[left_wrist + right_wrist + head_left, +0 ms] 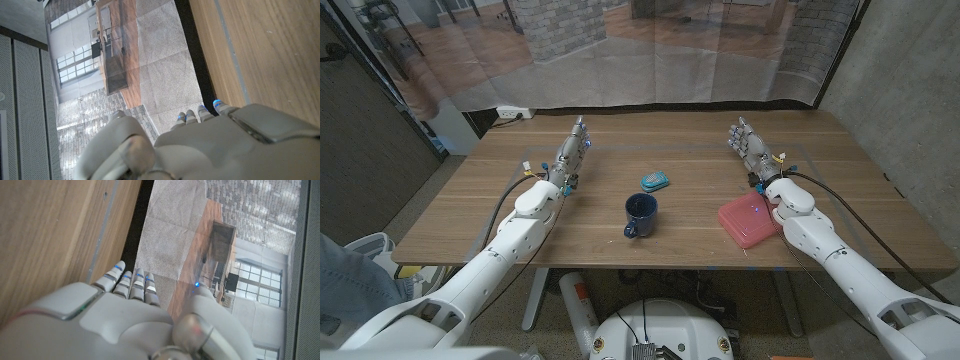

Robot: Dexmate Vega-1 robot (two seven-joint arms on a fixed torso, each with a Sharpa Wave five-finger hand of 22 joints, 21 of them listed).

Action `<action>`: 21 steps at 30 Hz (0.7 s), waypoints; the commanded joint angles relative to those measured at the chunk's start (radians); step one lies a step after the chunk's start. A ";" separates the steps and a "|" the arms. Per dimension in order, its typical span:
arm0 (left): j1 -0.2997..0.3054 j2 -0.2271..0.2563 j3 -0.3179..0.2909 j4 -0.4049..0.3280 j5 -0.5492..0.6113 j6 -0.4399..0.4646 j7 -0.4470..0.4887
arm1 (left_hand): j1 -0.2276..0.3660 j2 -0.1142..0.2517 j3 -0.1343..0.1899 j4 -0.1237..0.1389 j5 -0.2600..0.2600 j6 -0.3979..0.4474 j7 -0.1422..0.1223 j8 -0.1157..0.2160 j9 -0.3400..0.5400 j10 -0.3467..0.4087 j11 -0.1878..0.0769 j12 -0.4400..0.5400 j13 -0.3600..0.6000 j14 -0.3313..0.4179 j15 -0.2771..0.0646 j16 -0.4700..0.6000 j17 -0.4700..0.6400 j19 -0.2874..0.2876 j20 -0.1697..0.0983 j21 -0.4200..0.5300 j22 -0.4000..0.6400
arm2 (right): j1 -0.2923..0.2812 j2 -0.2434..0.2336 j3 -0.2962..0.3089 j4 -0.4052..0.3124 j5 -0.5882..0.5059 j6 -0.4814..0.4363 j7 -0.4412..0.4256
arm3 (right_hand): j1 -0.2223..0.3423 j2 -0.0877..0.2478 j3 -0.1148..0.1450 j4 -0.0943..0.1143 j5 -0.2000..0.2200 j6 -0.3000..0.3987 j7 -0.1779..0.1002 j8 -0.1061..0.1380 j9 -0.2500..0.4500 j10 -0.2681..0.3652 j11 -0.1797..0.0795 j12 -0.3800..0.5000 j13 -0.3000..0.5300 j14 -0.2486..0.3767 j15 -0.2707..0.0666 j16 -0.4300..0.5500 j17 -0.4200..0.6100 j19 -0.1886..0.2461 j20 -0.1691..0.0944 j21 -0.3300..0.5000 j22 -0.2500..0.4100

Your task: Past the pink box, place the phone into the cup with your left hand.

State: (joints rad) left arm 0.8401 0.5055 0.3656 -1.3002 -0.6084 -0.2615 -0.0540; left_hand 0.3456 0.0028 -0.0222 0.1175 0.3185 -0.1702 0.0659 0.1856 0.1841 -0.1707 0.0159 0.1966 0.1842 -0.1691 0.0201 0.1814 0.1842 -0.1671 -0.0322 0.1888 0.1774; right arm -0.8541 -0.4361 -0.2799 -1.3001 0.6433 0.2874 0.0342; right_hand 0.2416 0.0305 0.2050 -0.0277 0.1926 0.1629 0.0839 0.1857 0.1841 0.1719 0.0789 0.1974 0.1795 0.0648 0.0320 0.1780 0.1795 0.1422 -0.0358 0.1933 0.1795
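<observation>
Phone, a small teal slab [655, 182] lying untouched beyond the dark blue mug [640, 214], is awaiting the empty, straight-fingered left hand [571, 157], which should be approaching sideways and pinching its long edges.

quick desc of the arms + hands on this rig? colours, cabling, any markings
Both arms have glossy white rounded shells with black cables looping outside near the wrists. The left hand and right hand are metallic grey, with small coloured wires at the wrist. In the wrist views the fingers are light grey with blue-lit tips.
</observation>
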 commanded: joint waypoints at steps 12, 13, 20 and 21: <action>0.043 -0.216 -0.260 -0.010 0.192 0.089 -0.129 | 0.033 0.026 0.005 -0.006 0.011 0.048 0.007 0.030 0.002 0.051 0.005 0.028 0.003 0.009 0.011 0.025 0.000 -0.001 -0.018 0.022 0.003 | -0.028 0.379 0.439 -0.026 -0.513 -0.173 0.322 | 0.009 0.002 0.007 -0.002 0.007 0.008 0.002 0.006 0.003 0.011 -0.002 0.006 0.002 0.007 0.002 0.004 0.002 0.004 -0.024 0.004 0.005; 0.047 -0.221 -0.266 -0.017 0.197 0.093 -0.126 | 0.034 0.028 0.006 -0.006 0.011 0.048 0.008 0.030 0.002 0.054 0.006 0.029 0.003 0.010 0.011 0.025 0.000 0.000 -0.017 0.022 0.003 | -0.026 0.388 0.448 -0.024 -0.522 -0.172 0.330 | 0.008 0.002 0.007 -0.002 0.007 0.008 0.002 0.006 0.003 0.012 -0.001 0.006 0.002 0.007 0.002 0.004 0.002 0.003 -0.024 0.004 0.005; 0.055 -0.233 -0.289 -0.044 0.237 0.108 -0.138 | 0.044 0.037 0.011 -0.010 0.011 0.058 0.008 0.032 0.002 0.061 0.007 0.029 0.003 0.016 0.011 0.024 0.000 0.002 -0.013 0.022 0.003 | -0.017 0.436 0.501 -0.022 -0.577 -0.174 0.368 | 0.008 0.004 0.007 -0.003 0.007 0.008 0.001 0.006 0.003 0.010 -0.001 0.006 0.002 0.007 0.004 0.005 0.002 0.003 -0.024 0.004 0.005; 0.057 -0.233 -0.291 -0.049 0.245 0.112 -0.135 | 0.046 0.038 0.011 -0.011 0.011 0.058 0.007 0.031 0.002 0.062 0.009 0.030 0.003 0.017 0.011 0.024 -0.001 0.002 -0.013 0.022 0.003 | -0.017 0.444 0.507 -0.022 -0.583 -0.172 0.370 | 0.008 0.004 0.007 -0.003 0.007 0.008 0.001 0.006 0.003 0.010 -0.001 0.006 0.002 0.008 0.004 0.005 0.002 0.003 -0.023 0.004 0.005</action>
State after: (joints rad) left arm 0.8822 0.3083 0.1274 -1.3158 -0.4343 -0.1802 -0.1638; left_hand 0.3812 0.0384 -0.0151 0.1104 0.3260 -0.1174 0.0751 0.2119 0.1839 -0.1142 0.0220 0.2187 0.1840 -0.1554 0.0336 0.1969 0.1813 -0.1669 -0.0321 0.2042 0.1766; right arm -0.8793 -0.0928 0.1203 -1.3213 0.1703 0.1294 0.3266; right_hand 0.2415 0.0305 0.2048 -0.0276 0.1963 0.1627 0.0839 0.1857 0.1840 0.1718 0.0788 0.1974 0.1793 0.0646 0.0320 0.1783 0.1793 0.1421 -0.0357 0.1933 0.1793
